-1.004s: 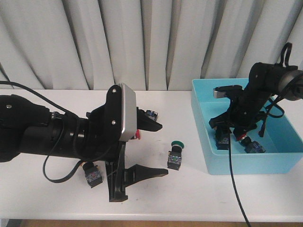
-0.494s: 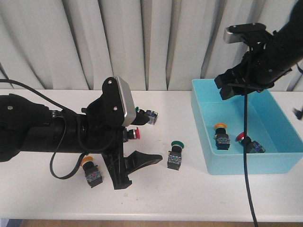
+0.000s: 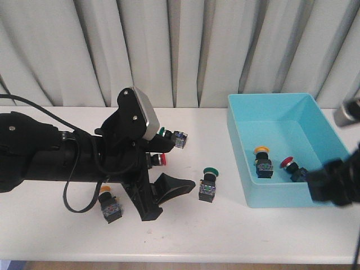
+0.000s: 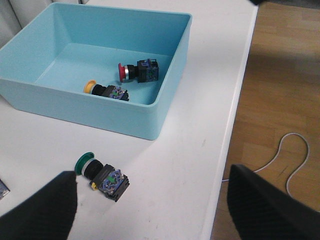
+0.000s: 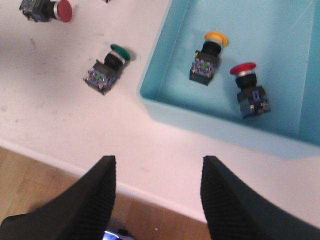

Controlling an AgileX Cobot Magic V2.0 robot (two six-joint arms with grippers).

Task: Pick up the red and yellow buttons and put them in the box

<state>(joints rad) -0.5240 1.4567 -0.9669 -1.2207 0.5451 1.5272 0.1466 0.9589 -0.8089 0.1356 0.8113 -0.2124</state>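
The turquoise box (image 3: pixel 281 115) stands at the right, holding a yellow button (image 3: pixel 262 160) and a red button (image 3: pixel 293 167). On the table lie a red button (image 3: pixel 160 159) beside my left arm and a yellow button (image 3: pixel 108 204) under it. My left gripper (image 4: pixel 155 212) hangs open over the table, empty, both fingers (image 3: pixel 175 187) showing in the front view. A green-capped switch (image 4: pixel 102 176) lies close to one of its fingers. My right gripper (image 5: pixel 156 192) is open and empty above the table's front edge, just in front of the box (image 5: pixel 235 30).
A green-capped switch (image 3: pixel 207 188) lies between my left gripper and the box. Another green one (image 3: pixel 173 136) lies behind my left arm. The table's front edge and wooden floor (image 4: pixel 285 75) are close by. White curtains hang behind the table.
My right arm rose out of the box, leaving the two buttons inside, then swung down to the front right corner. My left gripper turned slightly, its lower finger nearer the middle green switch.
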